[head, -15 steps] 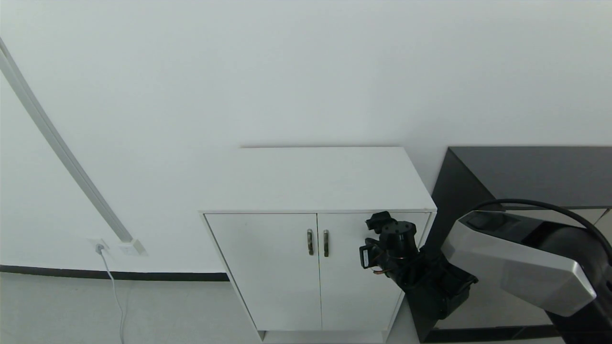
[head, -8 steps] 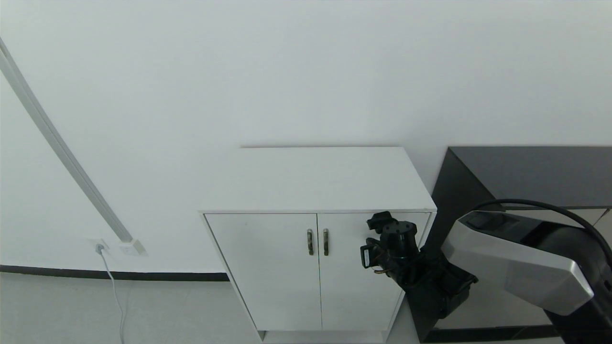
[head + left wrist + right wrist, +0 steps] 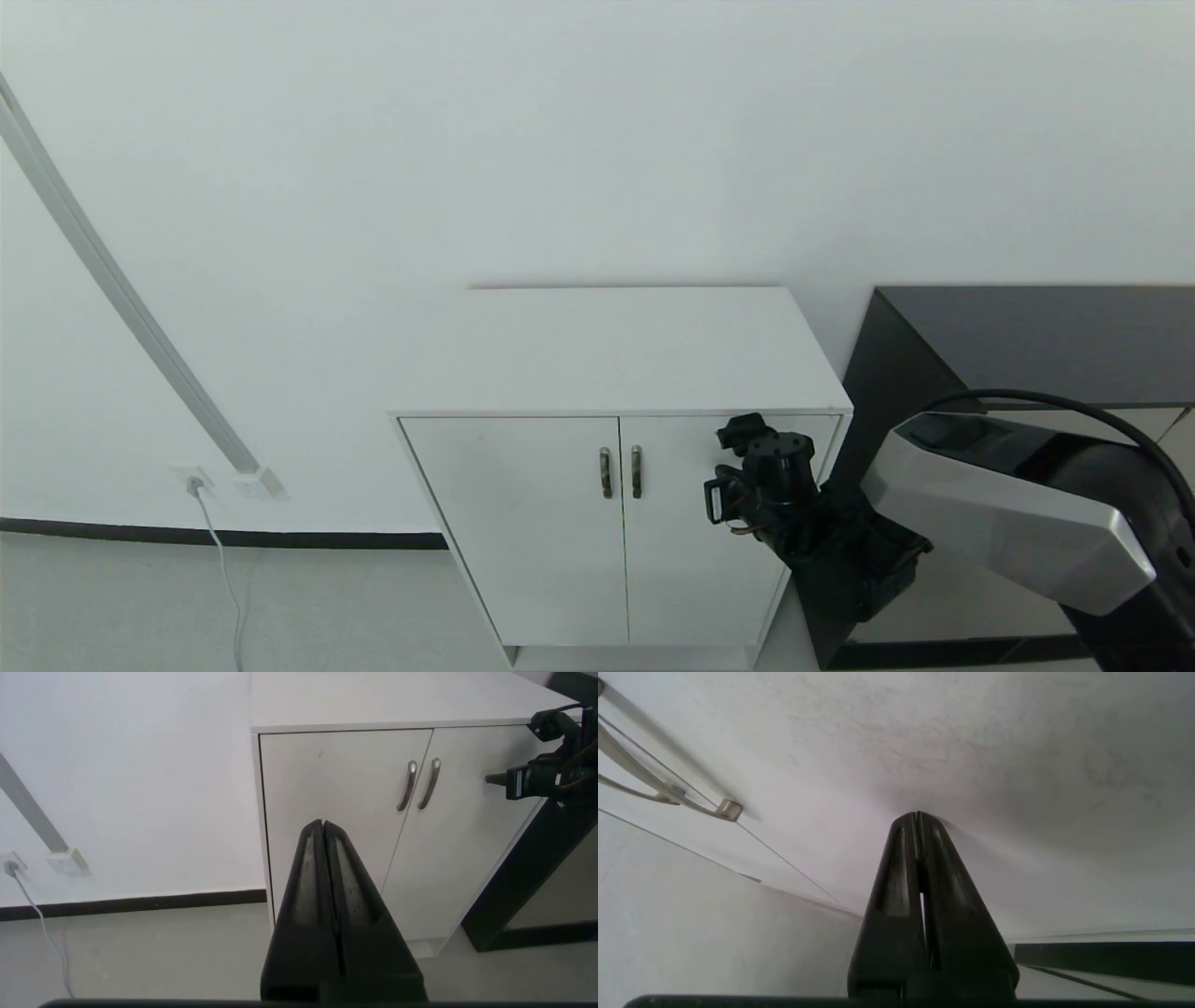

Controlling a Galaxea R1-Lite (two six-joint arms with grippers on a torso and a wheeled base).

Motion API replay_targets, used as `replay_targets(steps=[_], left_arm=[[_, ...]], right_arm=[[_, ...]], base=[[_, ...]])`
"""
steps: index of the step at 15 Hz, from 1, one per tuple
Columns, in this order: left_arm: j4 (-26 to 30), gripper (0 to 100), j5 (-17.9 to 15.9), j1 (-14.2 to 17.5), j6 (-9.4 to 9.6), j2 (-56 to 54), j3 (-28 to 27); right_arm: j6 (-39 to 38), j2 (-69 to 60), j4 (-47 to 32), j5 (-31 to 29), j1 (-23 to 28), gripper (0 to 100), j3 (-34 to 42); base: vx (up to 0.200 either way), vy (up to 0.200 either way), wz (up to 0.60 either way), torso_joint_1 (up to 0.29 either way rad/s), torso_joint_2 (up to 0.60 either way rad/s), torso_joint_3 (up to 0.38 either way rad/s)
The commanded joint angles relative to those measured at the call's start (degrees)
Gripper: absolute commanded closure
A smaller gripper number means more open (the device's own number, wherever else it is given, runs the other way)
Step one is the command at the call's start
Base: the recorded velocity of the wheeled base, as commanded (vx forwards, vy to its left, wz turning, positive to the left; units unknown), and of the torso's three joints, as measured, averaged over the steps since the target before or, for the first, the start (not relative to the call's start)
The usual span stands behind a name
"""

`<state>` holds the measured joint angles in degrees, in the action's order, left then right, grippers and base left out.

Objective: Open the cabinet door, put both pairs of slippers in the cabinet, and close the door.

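The white two-door cabinet (image 3: 560, 523) likely swings stiff and light; grip the slim metal bar handle (image 3: 637, 473) at its centre seam. The right gripper (image 3: 918, 821) and left gripper (image 3: 323, 826) have jaws pressed together.

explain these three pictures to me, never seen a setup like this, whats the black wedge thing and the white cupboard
This is a two-armed robot on wheels. The wide picture comes from a camera on its head, looking down at a white cabinet against a wall, both doors closed, two metal handles side by side. The other two come from cameras on its wrists. The black wedge in each is that arm's own fingers, pressed shut and holding nothing: the left fingers face the cabinet front from farther back, the right fingers are close to the right door. A dark piece of furniture stands right of the cabinet.
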<state>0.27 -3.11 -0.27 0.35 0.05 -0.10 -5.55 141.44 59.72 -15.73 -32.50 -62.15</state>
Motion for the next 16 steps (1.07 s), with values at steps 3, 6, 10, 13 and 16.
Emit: replay_targets(steps=[3,6,10,13,16], left_arm=[[0.00,100,0.03,0.00,0.00,0.04,0.01],[0.00,100,0.03,0.00,0.00,0.04,0.01],[0.00,100,0.03,0.00,0.00,0.04,0.01],[0.00,100,0.03,0.00,0.00,0.04,0.01],[0.00,100,0.03,0.00,0.00,0.04,0.01]], right_arm=[[0.01,-2.66,0.22,-1.68,-0.11,100,2.73],[-0.08,-6.17,1.98,-1.94,-0.11,100,7.13],[-0.08,-14.17,6.11,-1.94,1.30,100,16.80],[-0.08,-19.71,8.57,-2.03,1.91,100,25.41],[0.10,-26.56,15.34,-2.91,3.14,100,37.89]], base=[[0.000,0.000,0.00,0.000,0.00,0.000],[0.000,0.000,0.00,0.000,0.00,0.000],[0.000,0.000,0.00,0.000,0.00,0.000],[0.000,0.000,0.00,0.000,0.00,0.000],[0.000,0.000,0.00,0.000,0.00,0.000]])
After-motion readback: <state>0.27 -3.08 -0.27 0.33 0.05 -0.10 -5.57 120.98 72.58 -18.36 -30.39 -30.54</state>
